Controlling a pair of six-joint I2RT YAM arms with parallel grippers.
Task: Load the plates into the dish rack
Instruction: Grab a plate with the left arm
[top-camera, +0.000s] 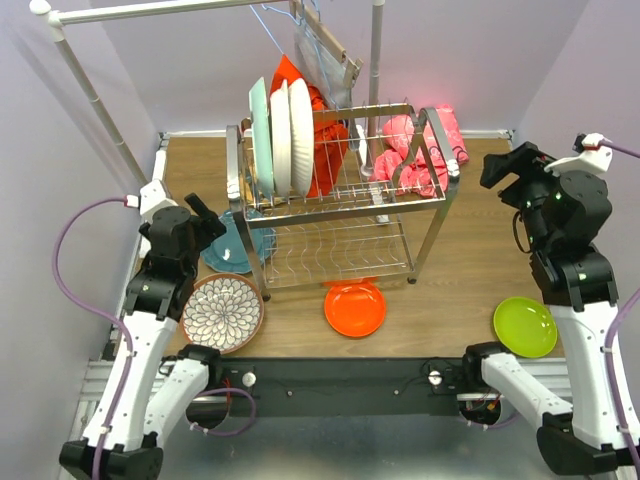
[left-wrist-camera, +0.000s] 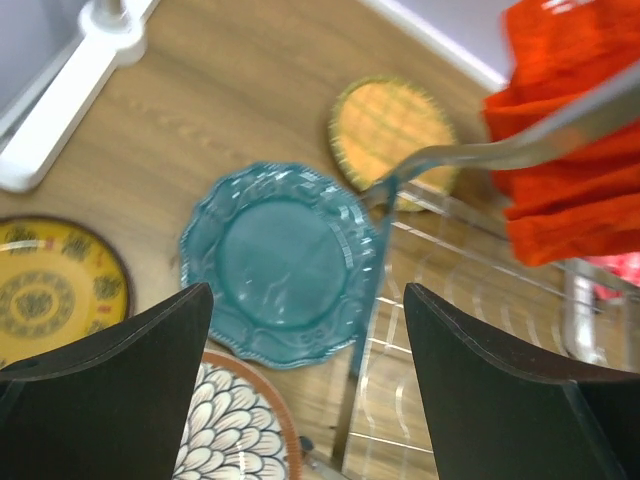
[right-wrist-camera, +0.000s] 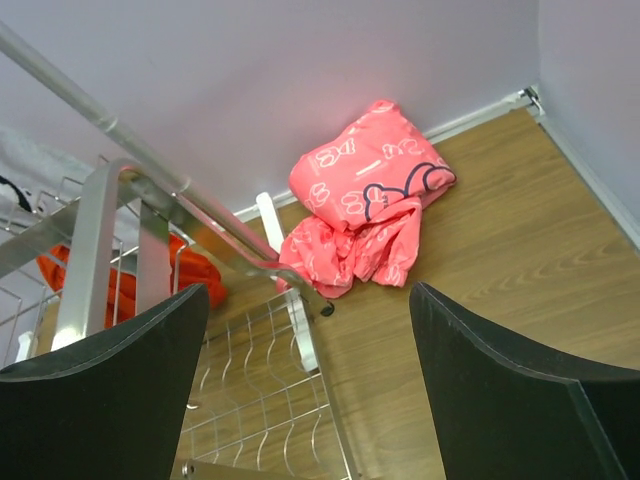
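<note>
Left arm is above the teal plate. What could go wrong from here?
The teal plate lies flat with its edge at a leg of the dish rack, so the open left gripper may bump the rack and rattle the standing plates on top. A flat plate may also slip from its grip.

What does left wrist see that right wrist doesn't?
Only left wrist: the teal plate, yellow patterned plate, tan plate and part of a floral plate, all lying on the table. Both: the pink cloth, the dish rack and the red cloth behind its wires. The left gripper and right gripper are each open and empty.
</note>
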